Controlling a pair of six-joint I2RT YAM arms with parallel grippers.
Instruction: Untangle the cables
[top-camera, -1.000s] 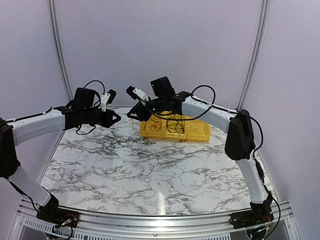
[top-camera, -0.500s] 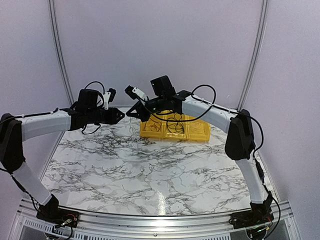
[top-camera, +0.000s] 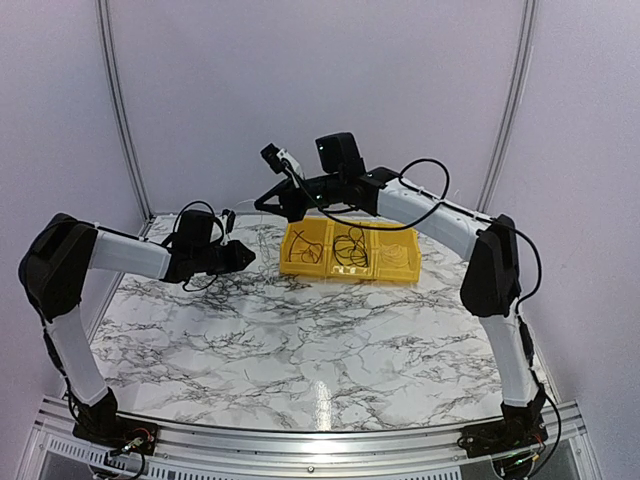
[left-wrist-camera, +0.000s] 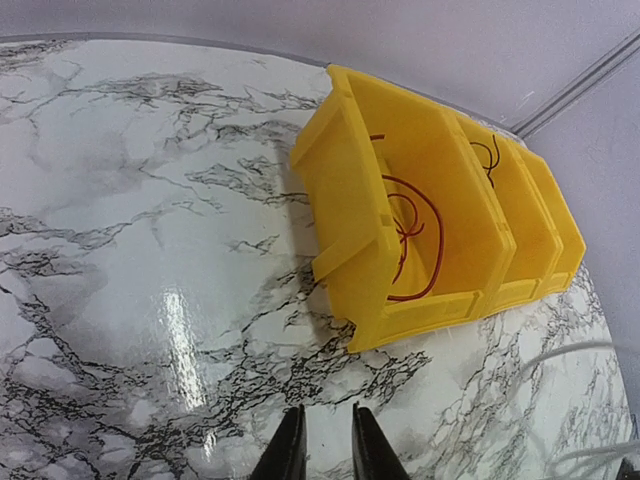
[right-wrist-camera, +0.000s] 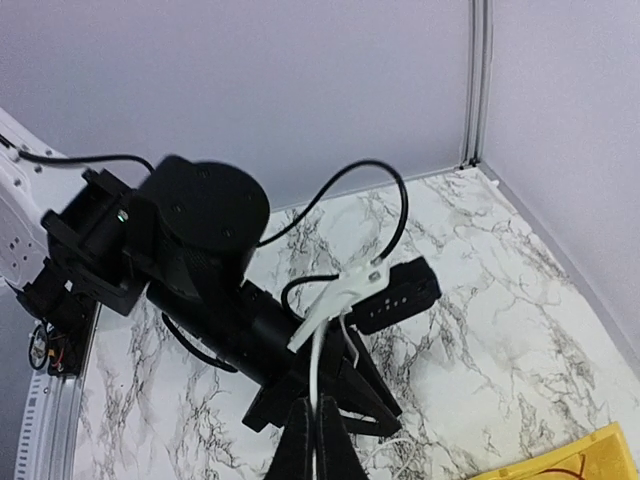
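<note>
Cables (left-wrist-camera: 405, 230) faint, perhaps knotted, inside yellow bin (left-wrist-camera: 340, 190)

Left arm (top-camera: 130, 255) reaches low, jaws seemingly slightly apart; right arm (top-camera: 430, 215) stretches high, jaws pressed together.

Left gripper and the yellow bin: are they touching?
Apart. The left wrist view shows a strip of bare marble table between the left gripper and the yellow bin.
</note>
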